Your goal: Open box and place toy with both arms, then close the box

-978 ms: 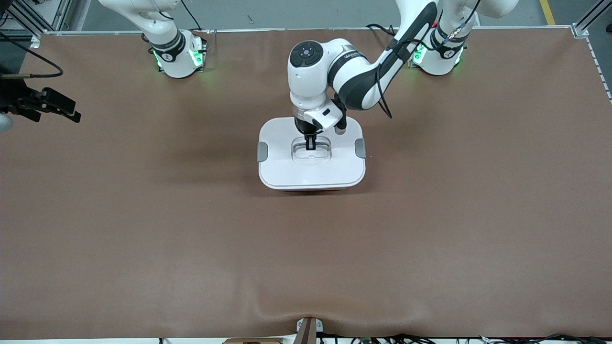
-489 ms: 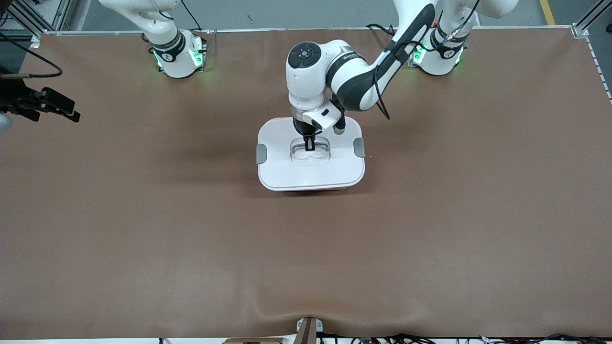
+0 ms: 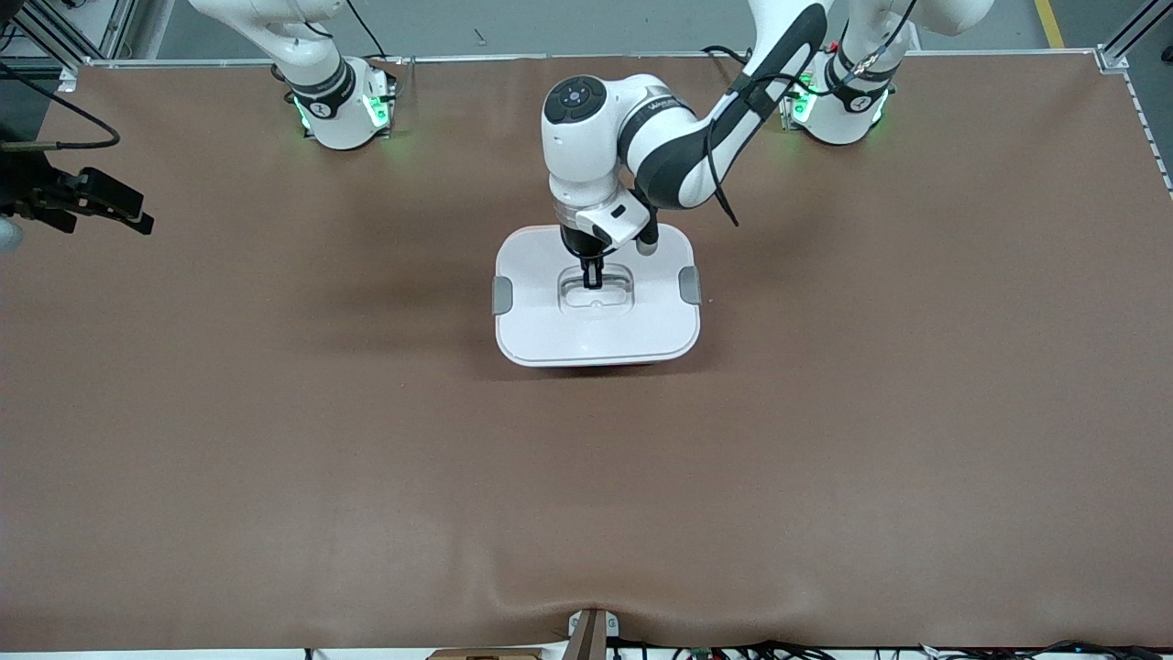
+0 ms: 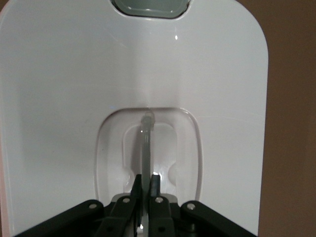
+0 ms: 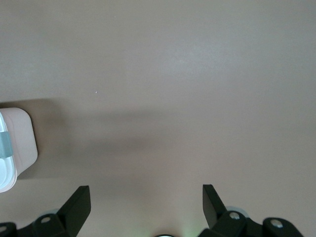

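Note:
The box [image 3: 596,330] stands mid-table with its white lid on and grey clips [image 3: 502,295] at both ends. My left gripper [image 3: 593,277] reaches down into the lid's recess and is shut on the clear handle [image 4: 146,140]. In the left wrist view the left gripper [image 4: 146,180] pinches the handle bar, with the lid [image 4: 222,98] spread below. My right gripper [image 3: 145,218] waits open and empty above the table at the right arm's end. In the right wrist view it [image 5: 145,195] is over bare table, with a box corner [image 5: 17,148] at the edge. The toy is out of view.
Brown mat [image 3: 825,440] covers the whole table. The arm bases [image 3: 344,115] stand along the edge farthest from the front camera. A small bracket [image 3: 591,632] sits at the nearest edge.
The left arm's wrist and forearm have shifted slightly toward the right arm's end while its gripper stays on the handle. The lid has barely moved. The right gripper has not moved.

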`<action>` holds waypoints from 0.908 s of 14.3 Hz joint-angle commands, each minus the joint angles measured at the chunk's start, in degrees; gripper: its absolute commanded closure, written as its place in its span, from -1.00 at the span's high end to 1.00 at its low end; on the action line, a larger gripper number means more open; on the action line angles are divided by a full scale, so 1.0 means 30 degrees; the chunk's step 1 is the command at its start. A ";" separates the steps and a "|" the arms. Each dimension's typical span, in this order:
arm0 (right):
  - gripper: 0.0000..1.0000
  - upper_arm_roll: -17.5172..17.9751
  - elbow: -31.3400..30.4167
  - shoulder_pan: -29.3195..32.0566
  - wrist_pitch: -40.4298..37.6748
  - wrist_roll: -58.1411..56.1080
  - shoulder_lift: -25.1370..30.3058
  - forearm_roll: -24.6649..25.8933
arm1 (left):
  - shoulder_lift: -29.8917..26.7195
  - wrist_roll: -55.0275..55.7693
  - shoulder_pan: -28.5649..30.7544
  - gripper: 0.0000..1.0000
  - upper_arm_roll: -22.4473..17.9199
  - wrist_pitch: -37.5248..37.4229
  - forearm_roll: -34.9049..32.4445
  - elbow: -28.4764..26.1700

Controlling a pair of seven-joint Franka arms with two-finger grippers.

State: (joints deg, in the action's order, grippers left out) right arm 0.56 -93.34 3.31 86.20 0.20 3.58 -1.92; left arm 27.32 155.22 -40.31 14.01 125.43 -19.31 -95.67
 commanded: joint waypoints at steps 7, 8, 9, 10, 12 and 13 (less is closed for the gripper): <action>1.00 0.0254 0.0323 0.0215 -0.0257 -0.0214 0.0036 0.0201 | 0.0151 0.0294 -0.0098 -0.35 -0.0010 -0.0180 -0.0684 0.0132; 1.00 0.0254 0.0323 0.0215 -0.0257 -0.0243 0.0036 0.0201 | 0.0122 0.0292 -0.0069 0.17 -0.0011 -0.0180 -0.0684 0.0220; 1.00 0.0254 0.0323 0.0215 -0.0286 -0.0214 0.0036 0.0201 | 0.0122 0.0379 -0.0126 0.94 -0.0011 -0.0209 -0.0626 0.0366; 1.00 0.0254 0.0323 0.0215 -0.0286 -0.0243 0.0036 0.0201 | 0.0035 0.0380 -0.0156 1.00 -0.0040 -0.0528 -0.0683 0.0426; 1.00 0.0254 0.0323 0.0215 -0.0286 -0.0214 0.0036 0.0201 | -0.0054 0.0292 -0.0069 1.00 -0.0011 -0.1203 -0.0684 0.1038; 1.00 0.0254 0.0323 0.0215 -0.0286 -0.0243 0.0036 0.0201 | -0.0170 0.0263 -0.0010 1.00 -0.0011 -0.1641 -0.0626 0.1360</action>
State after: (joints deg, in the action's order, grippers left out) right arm 0.67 -93.21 3.31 86.20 0.03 3.58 -1.92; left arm 27.35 155.12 -40.33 13.95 123.76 -19.73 -94.16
